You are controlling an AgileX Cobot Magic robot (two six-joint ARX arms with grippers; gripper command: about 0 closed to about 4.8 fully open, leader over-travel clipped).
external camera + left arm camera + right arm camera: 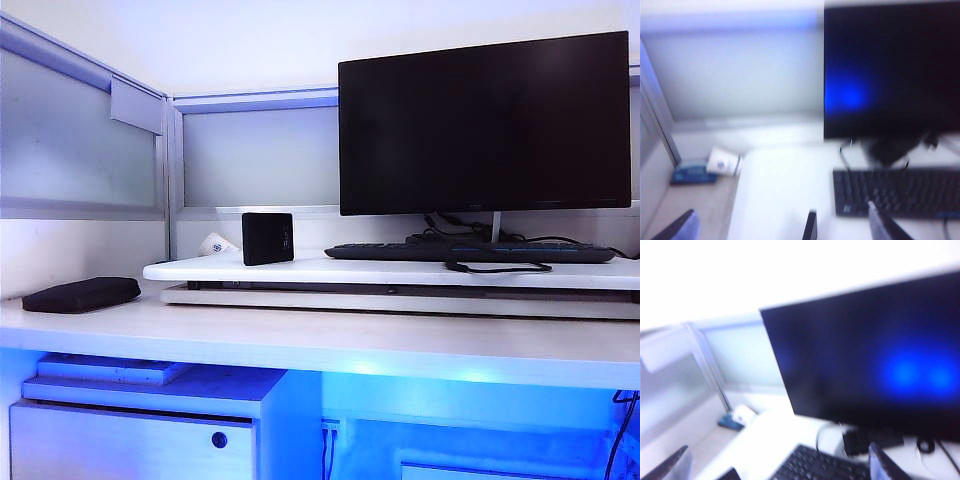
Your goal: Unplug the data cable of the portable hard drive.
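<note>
The small black flat rectangular portable hard drive (267, 238) stands on edge on the raised white surface (400, 272), left of the keyboard, nearer the released left tool (780, 227) than the equally released right tool (777, 462).

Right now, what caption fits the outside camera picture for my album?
Portable hard drive standing upright on the raised white shelf, left of keyboard and dark monitor.

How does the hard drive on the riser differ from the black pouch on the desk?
The portable hard drive stands upright on edge on the raised white shelf; the pouch lies flat on the lower desk. The drive is hard-edged and squarish, the pouch soft and oblong. Both are black.
</note>
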